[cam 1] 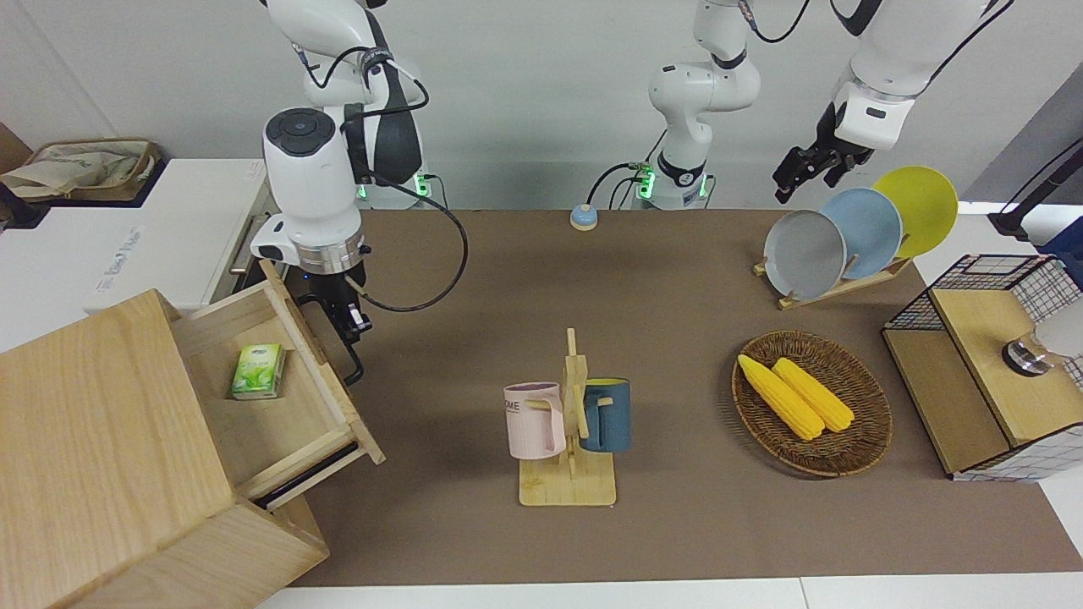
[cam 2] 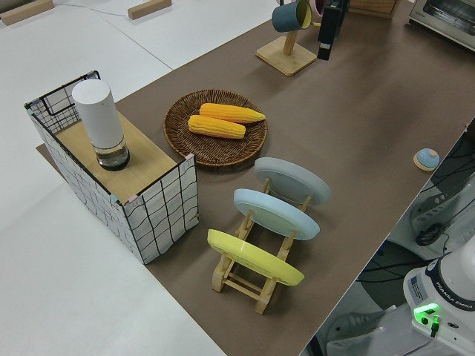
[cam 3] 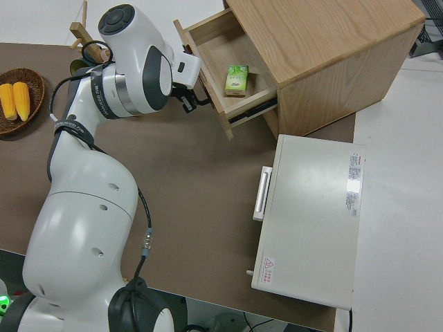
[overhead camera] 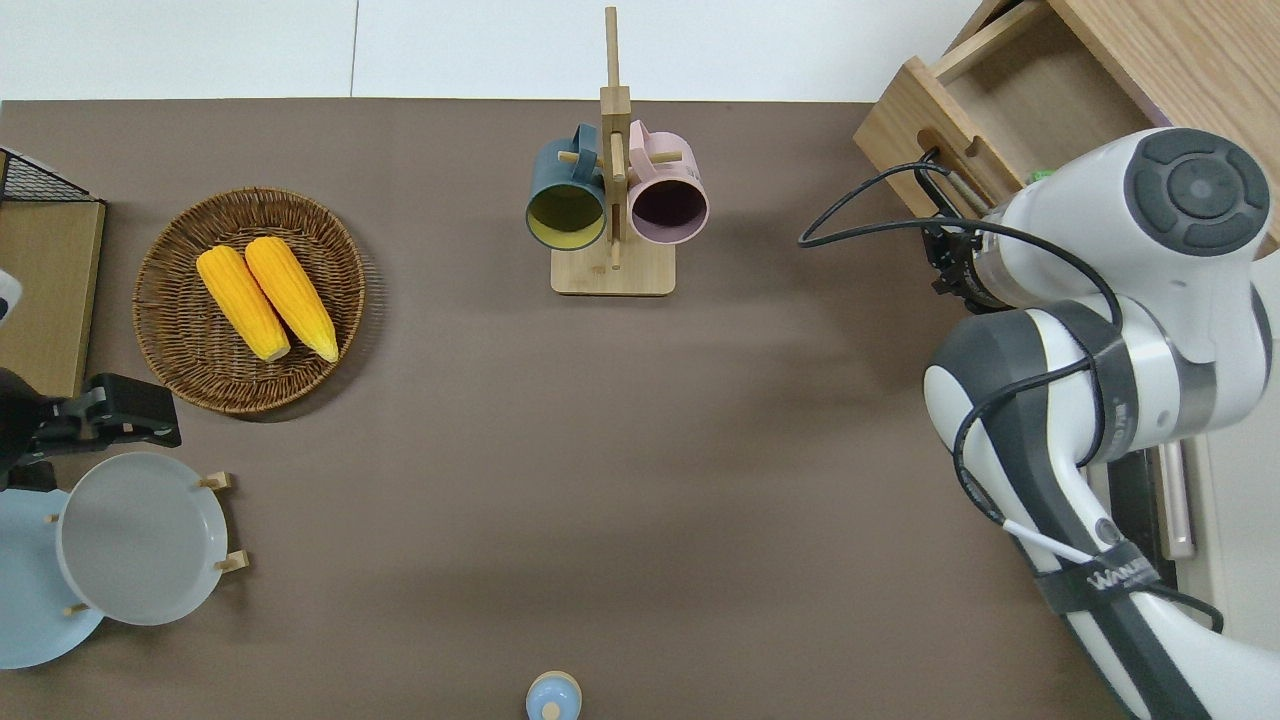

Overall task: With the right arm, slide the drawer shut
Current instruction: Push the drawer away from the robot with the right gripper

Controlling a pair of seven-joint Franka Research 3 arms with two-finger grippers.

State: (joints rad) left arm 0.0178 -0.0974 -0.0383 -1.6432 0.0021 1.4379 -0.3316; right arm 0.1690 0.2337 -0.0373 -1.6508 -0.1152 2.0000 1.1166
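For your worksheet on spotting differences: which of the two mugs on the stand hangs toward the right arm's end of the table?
The pink mug. The blue mug hangs on the stand's opposite side, toward the left arm's end.

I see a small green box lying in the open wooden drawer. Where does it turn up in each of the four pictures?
Front view: green box lies in the open drawer, by the right gripper.
Overhead view: only a green sliver shows past the right arm.
Left side view: not in it.
Right side view: in the drawer, upper middle.
Shared landmark: the drawer's front panel.
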